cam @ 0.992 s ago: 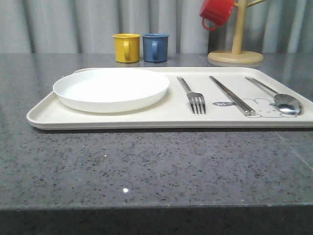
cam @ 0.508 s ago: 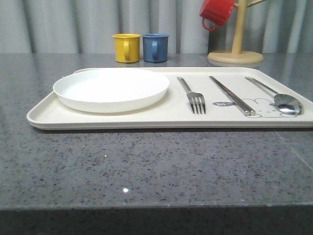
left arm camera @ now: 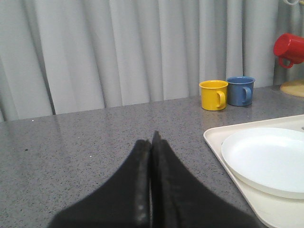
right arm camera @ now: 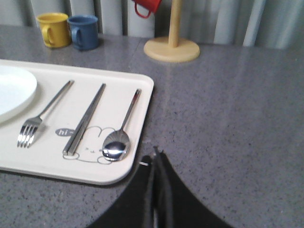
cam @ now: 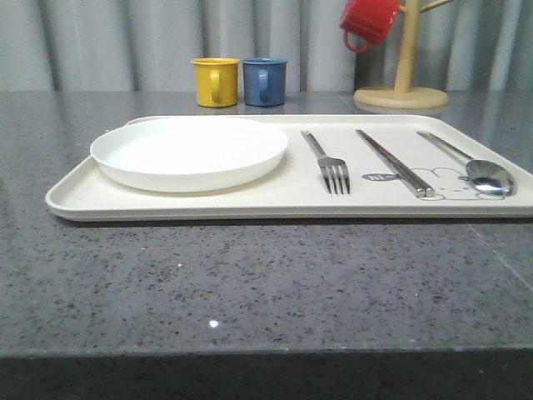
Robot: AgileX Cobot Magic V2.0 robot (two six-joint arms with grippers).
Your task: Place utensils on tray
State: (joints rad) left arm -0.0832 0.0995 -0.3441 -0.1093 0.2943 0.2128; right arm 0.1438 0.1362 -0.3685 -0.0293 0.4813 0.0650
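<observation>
Surface: a dark grey speckled stone countertop (cam: pixel 250 283), glossy enough to carry a small point of reflected light near its front edge.
Room: pale grey curtains (cam: pixel 125 42) in vertical folds hang along the far edge of the counter.
Yellow mug (cam: pixel 215 81): stands at the back of the counter, handle towards the camera, just beside the blue mug.
Blue mug (cam: pixel 265 80): right of the yellow one, close to it, both behind the tray.
Mug tree (cam: pixel 402 83): a light wooden stand on a round base at the back right; a red mug (cam: pixel 369 21) hangs from one of its pegs.
White plate (cam: pixel 189 152): round and shallow, sitting on the left half of the tray.
Tray (cam: pixel 200 204): cream, rectangular, with rounded corners and a raised rim, lying flat across the middle of the counter; a rabbit drawing is printed near its right front.
Fork (cam: pixel 330 165): silver, four tines pointing to the front, lying on the tray just right of the plate.
Chopsticks (cam: pixel 395 162): a straight silver pair side by side, on the tray between fork and spoon.
Spoon (cam: pixel 479 171): silver, oval bowl to the front, rightmost on the tray, apart from the chopsticks.
Left gripper (left arm camera: pixel 152 142): black fingers pressed together with nothing between them, over bare counter to the left of the tray.
Right gripper (right arm camera: pixel 156 159): fingers closed and empty, over bare counter beside the tray's right front corner.
</observation>
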